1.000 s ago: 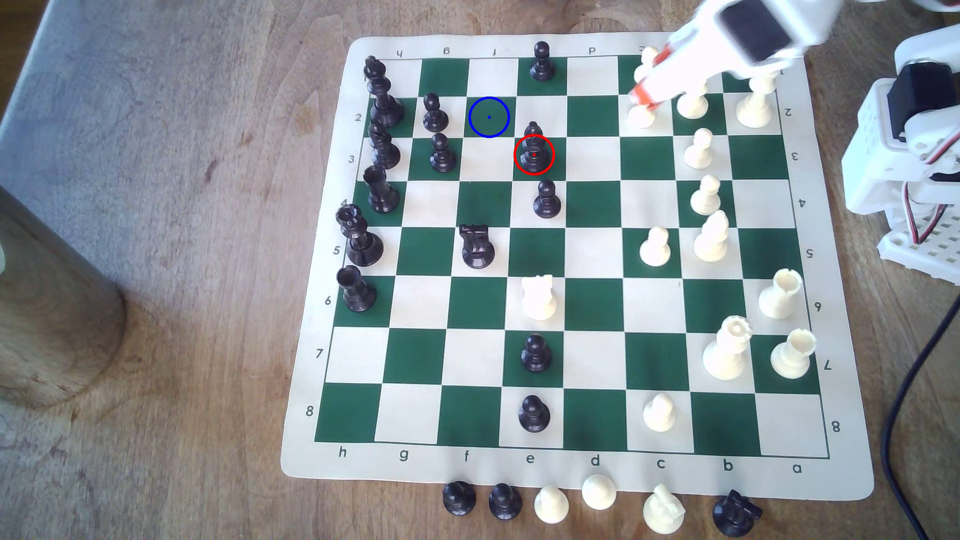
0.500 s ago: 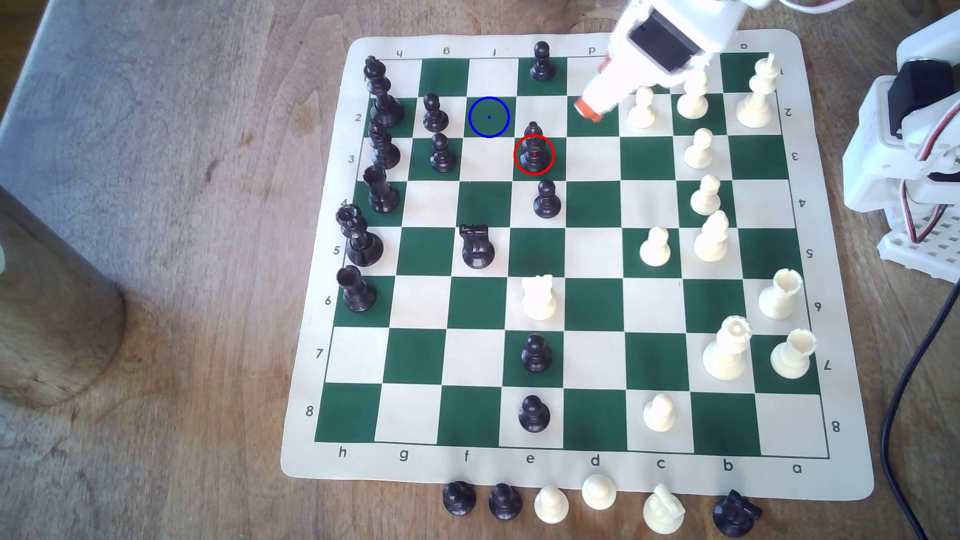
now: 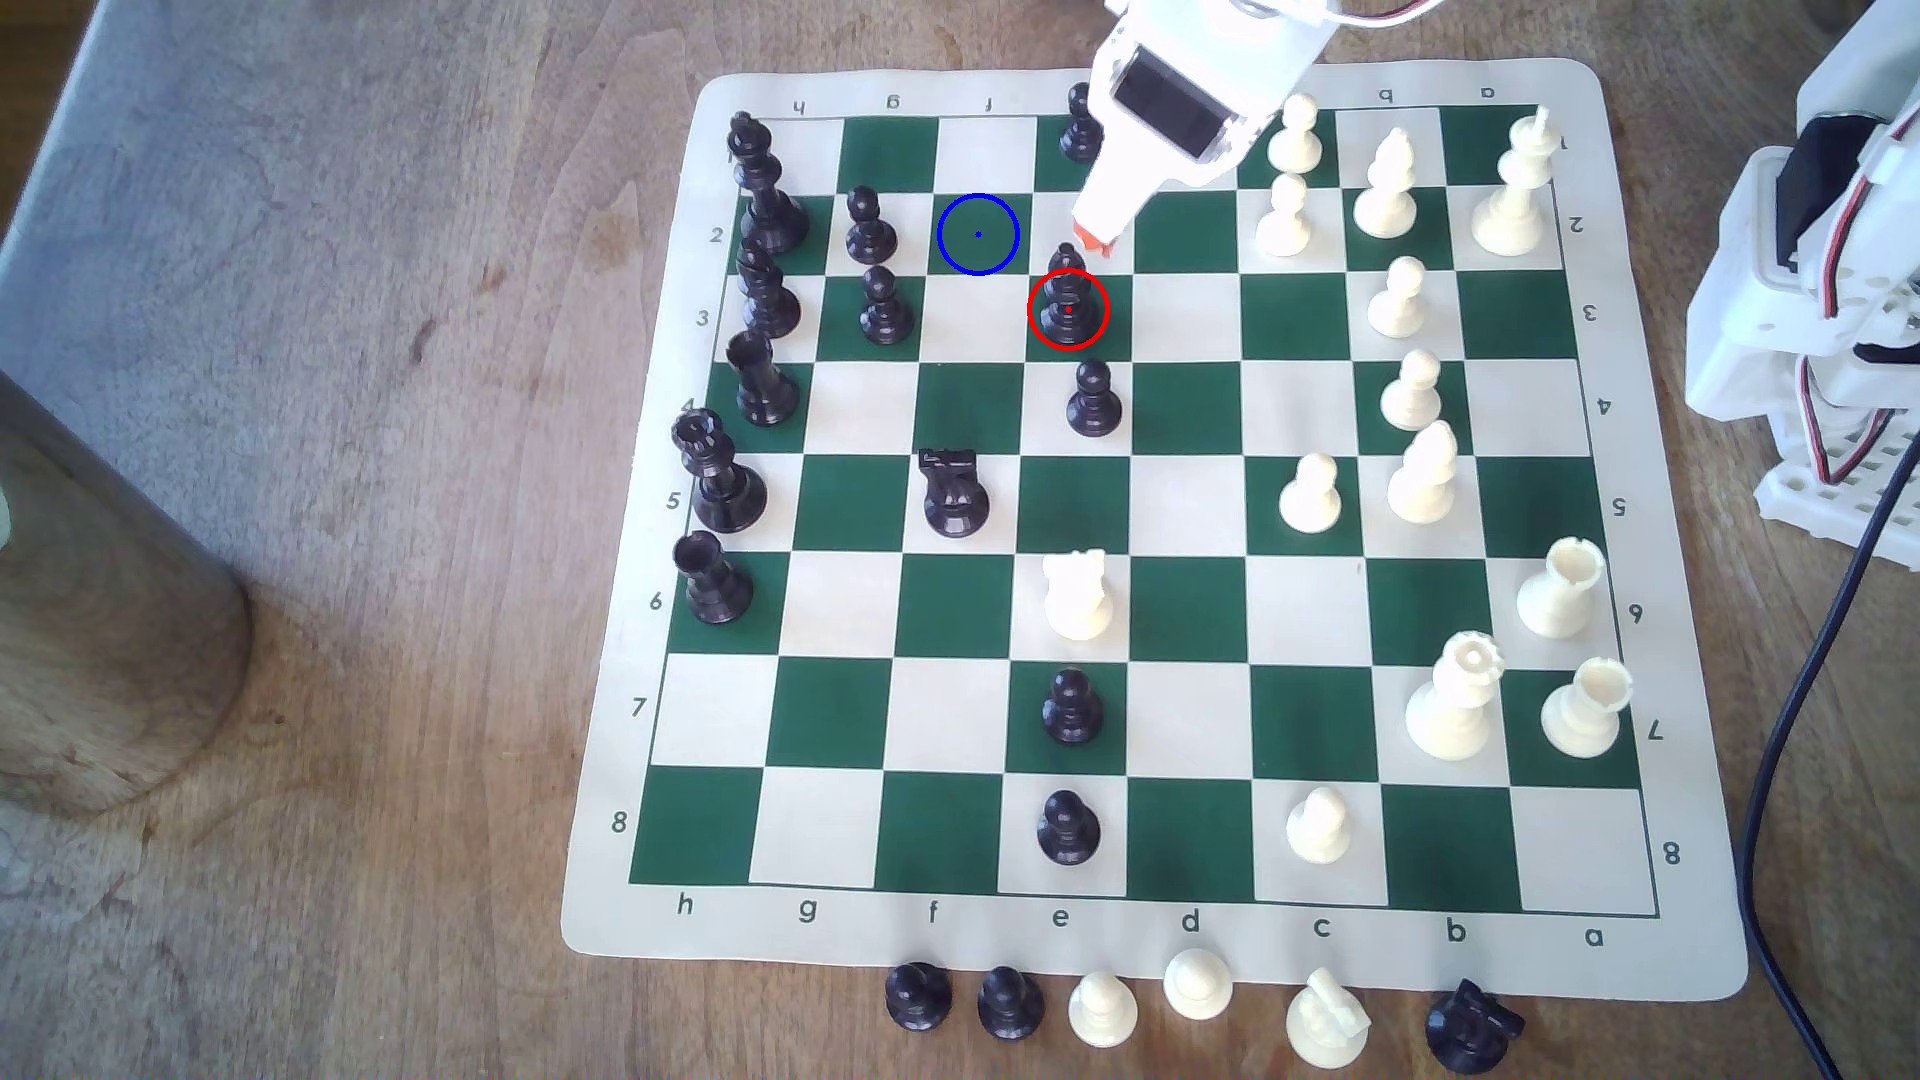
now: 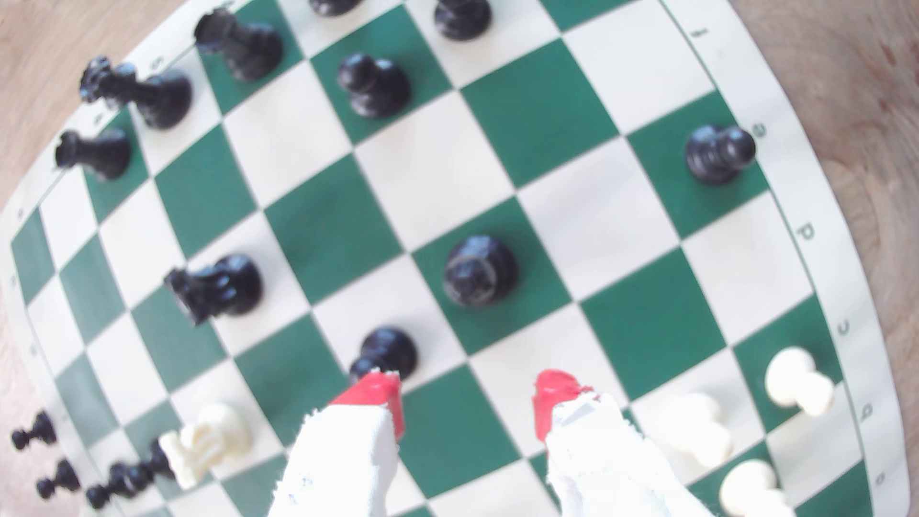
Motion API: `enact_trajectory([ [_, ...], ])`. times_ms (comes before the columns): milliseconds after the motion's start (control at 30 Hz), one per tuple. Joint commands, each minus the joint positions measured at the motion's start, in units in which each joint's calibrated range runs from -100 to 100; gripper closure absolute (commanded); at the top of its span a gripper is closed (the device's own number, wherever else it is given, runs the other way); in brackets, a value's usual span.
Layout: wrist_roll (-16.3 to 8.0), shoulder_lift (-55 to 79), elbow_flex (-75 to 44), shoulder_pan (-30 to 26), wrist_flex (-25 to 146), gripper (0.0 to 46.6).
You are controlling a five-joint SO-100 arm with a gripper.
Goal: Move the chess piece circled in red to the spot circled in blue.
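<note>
On the wooden table (image 3: 364, 623) the green-and-cream chess mat (image 3: 1683, 914) lies flat, and in the exterior view the gripper (image 3: 1093, 237) has travelled from above the white pawns at that view's right to just over the black bishop (image 3: 1067, 301) in the red ring; the blue-ringed square (image 3: 978, 235) stays free diagonally beside it, a black pawn (image 3: 871, 225) next to it. In the wrist view the red-tipped fingers (image 4: 378, 392) stand spread apart and hold nothing. The bishop (image 4: 480, 271) stands ahead of them, and another black pawn (image 4: 385, 353) sits close by one tip.
</note>
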Motion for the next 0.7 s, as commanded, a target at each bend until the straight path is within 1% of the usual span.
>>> enact_trajectory([
  [0,-0.54,2.33,-6.23,-0.41,0.31,32.6],
  [67,-1.17,4.62,-6.41,-0.57,-0.91,32.8],
  [267,-1.90,6.83,-6.41,-0.80,-4.03,32.5],
  [667,-1.66,12.94,-6.87,-0.49,-8.04,33.4],
])
